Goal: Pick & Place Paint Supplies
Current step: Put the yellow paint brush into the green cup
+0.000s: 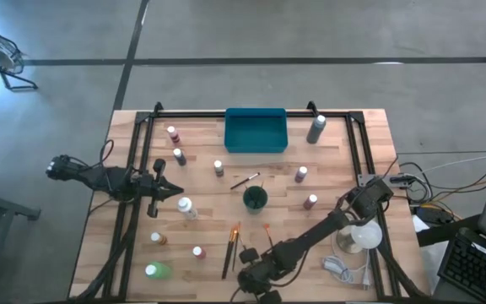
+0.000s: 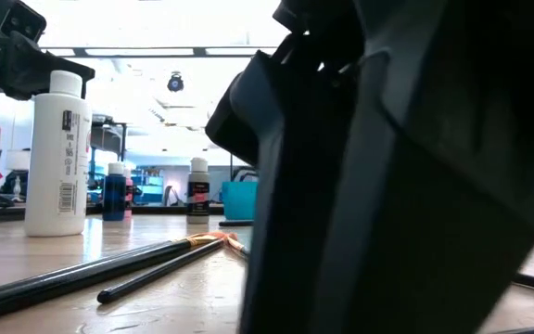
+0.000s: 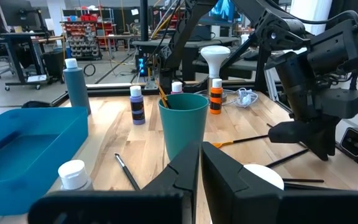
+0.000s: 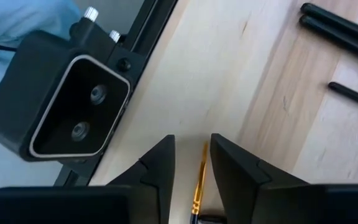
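Observation:
Several small white-capped bottles stand about the table, among them a white one [image 1: 186, 207], a green one [image 1: 157, 271] and a taller grey one [image 1: 315, 128]. Thin brushes [image 1: 230, 245] lie near the near edge, and one [image 1: 245, 180] lies mid-table. My right gripper [image 1: 256, 283] is low at the near edge, slightly open. A thin orange-tipped brush [image 4: 199, 180] shows between its fingers, running along them; I cannot tell whether they touch it. My left gripper [image 1: 175, 191] is shut and empty, just left of the white bottle and pointing at the dark green cup [image 3: 183, 124].
A teal tray [image 1: 256, 131] sits at the far middle. The cup [image 1: 255, 199] stands mid-table with a brush tip [image 3: 162, 96] in it. A white lamp-like thing [image 1: 357, 236] and a cable [image 1: 340, 266] lie at the near right. A black camera box [image 4: 73, 106] sits at the near edge.

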You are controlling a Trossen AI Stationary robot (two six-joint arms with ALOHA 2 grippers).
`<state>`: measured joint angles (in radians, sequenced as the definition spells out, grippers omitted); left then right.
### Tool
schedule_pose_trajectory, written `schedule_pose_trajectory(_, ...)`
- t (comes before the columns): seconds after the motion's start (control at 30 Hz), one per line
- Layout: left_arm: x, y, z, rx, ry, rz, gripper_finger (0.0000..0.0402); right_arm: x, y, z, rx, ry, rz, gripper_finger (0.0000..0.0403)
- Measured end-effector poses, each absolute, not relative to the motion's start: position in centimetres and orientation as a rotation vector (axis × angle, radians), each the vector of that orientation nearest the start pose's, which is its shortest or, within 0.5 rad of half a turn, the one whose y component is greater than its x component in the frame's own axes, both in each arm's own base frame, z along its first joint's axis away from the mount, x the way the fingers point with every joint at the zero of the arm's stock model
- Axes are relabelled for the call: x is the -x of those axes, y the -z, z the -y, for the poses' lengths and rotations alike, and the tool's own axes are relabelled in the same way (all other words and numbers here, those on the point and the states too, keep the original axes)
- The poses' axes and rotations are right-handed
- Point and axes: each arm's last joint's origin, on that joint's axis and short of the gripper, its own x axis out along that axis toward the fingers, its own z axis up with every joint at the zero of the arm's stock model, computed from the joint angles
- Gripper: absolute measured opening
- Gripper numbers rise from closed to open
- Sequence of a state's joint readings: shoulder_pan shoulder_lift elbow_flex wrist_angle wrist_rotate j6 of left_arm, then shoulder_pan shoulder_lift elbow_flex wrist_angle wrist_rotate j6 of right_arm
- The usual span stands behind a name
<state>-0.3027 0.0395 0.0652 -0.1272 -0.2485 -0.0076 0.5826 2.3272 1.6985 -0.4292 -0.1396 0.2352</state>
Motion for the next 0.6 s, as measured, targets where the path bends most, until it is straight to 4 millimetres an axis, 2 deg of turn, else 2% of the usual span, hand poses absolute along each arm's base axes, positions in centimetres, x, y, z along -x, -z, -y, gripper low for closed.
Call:
schedule_pose_trajectory(0.3, -9.27, -17.05, 2.15, -0.02, 0.054, -0.098, 0.0026, -39.95, -11.56, -26.78, 0.044, -0.518, -1.124, 0.0049)
schedule_pose_trajectory(0.43, -9.27, -17.05, 2.15, -0.02, 0.054, -0.098, 0.0026, -40.01, -11.54, -26.63, 0.047, -0.509, -1.125, 0.0016)
schedule_pose_trajectory(0.6, -9.27, -17.05, 2.15, -0.02, 0.053, -0.098, 0.0026, -40.01, -11.53, -26.62, 0.048, -0.507, -1.125, 0.0009)
